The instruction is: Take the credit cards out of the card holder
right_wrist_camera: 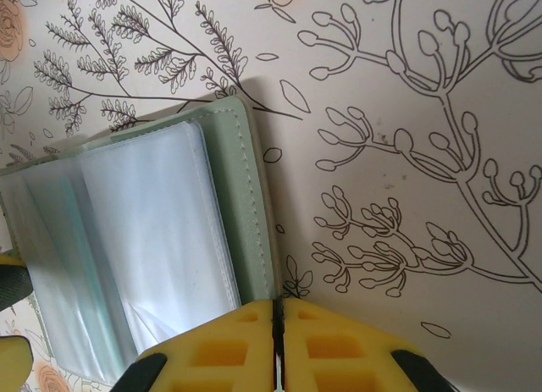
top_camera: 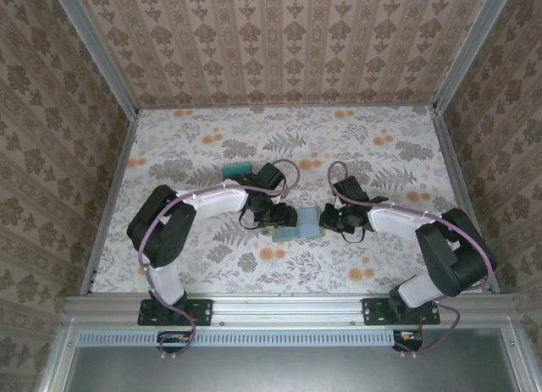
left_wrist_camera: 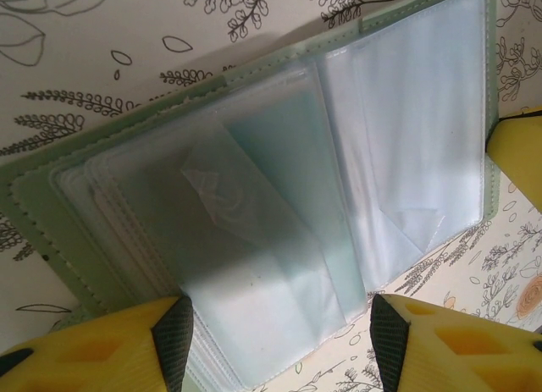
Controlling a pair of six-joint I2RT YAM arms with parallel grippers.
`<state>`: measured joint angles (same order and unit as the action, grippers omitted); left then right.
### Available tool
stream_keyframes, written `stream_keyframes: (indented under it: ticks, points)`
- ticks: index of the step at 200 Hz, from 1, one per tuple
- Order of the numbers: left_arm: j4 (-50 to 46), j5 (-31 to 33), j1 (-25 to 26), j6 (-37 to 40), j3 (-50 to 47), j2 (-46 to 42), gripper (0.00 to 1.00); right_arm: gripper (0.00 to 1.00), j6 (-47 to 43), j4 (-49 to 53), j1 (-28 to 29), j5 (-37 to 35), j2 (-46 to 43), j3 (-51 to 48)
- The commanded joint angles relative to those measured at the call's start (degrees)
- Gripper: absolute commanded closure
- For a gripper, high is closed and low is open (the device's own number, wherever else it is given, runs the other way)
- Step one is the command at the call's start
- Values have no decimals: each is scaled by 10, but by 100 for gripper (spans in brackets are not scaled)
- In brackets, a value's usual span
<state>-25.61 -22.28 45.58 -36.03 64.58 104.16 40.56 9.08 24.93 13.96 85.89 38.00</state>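
Here the card holder [top_camera: 298, 223] lies open between the arms. The left gripper [left_wrist_camera: 279, 341] is spread wide over its clear sleeves [left_wrist_camera: 279, 206], holding nothing. The right gripper [right_wrist_camera: 275, 328] is closed at the holder's right edge, seemingly pinning it. Extraction looks under way; next comes pinching a card's edge. There is one holder and one teal stack of credit cards [top_camera: 237, 169] far-left of it, too small to count.

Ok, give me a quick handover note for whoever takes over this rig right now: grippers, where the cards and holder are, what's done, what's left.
Left gripper: open, fingers astride the near edge of the clear sleeves.
Right gripper: shut, apparently pinching the cover edge of the card holder.
Card holder: lying open on the table between the grippers.
Done: a teal stack of credit cards lies on the table beyond the left arm.
Left: a teal tint in one middle sleeve may be a card inside; check and pull it.
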Motion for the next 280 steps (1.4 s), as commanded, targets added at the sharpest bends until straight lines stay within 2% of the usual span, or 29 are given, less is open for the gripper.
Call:
stream_keyframes:
  ticks: [1,41,104,144,179,224,280]
  points:
    - [-7,-7,6,-1,12,20,39,89,4,-6,4,11,3,-9]
    - [35,-48,9,-6,22,31,39,89,8,-10,5,13,7,-11]
    - [26,-47,11,1,37,22,38,89,11,-12,7,9,4,-16]
    - [1,-33,10,12,46,11,30,88,13,-11,6,5,2,-15]
    - [-4,-40,11,20,62,8,29,88,16,-12,6,3,3,-15]
    - [17,-83,17,31,78,27,31,87,19,-7,8,-2,-1,-14]
    - [16,-137,24,47,123,66,32,80,22,10,8,-33,-23,-16]
